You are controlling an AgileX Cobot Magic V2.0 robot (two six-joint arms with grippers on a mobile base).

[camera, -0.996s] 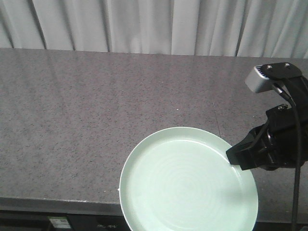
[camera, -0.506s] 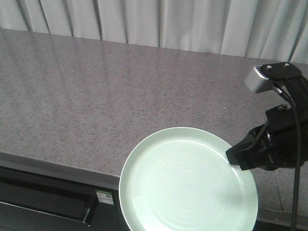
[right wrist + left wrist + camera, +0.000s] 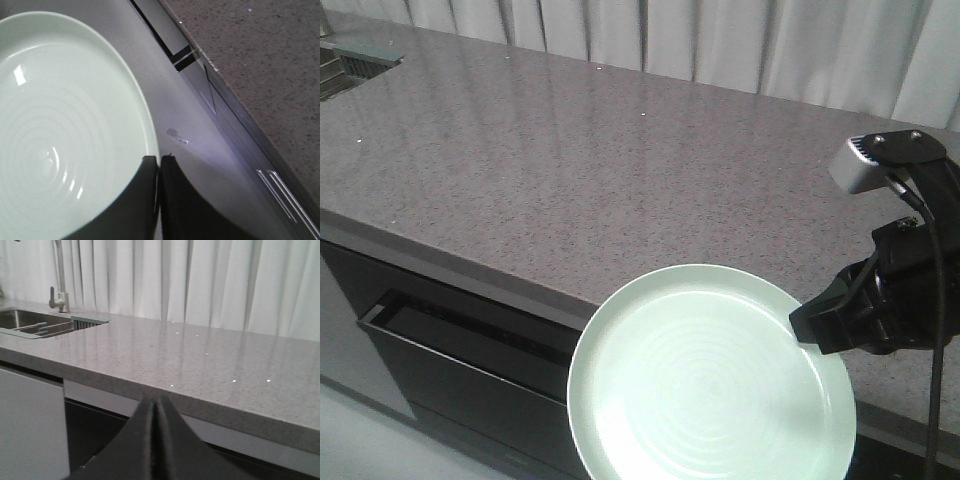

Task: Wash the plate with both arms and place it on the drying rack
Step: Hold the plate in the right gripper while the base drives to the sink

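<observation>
**Scene shifted across front view; plate held clear of counter**

Since the earlier frames the grey speckled countertop (image 3: 570, 170) has slid across the front view. Its front edge now runs diagonally from left to lower right, a dark cabinet front (image 3: 450, 350) with a drawer gap has come into sight below it, and a corner of the sink area shows at the top left. The plate (image 3: 710, 375) and the right gripper (image 3: 802, 330) occupy the same place in the front view as before.

Plate: pale mint green, tilted with its face toward the front camera. It is off the countertop, lying mostly forward of the counter edge and above the cabinet front. Its lower edge is cut off by the frame.

Right gripper: clamped on the plate's right-hand rim. The right wrist view shows both fingers pressed together at the rim (image 3: 152, 150), with only a thin line between them. A light-grey camera box (image 3: 880, 160) sits above on the arm.

Left gripper (image 3: 156, 402): jaws together with nothing between them, held in front of and above the counter edge.

Drying rack (image 3: 30, 331): seen in the left wrist view at far left, a grey-teal frame lying across the sink (image 3: 15, 317), with a slotted part at its right end. A faucet (image 3: 57, 295) stands behind it. The rack is well apart from the plate.

White curtains (image 3: 720, 40) hang behind the counter
</observation>
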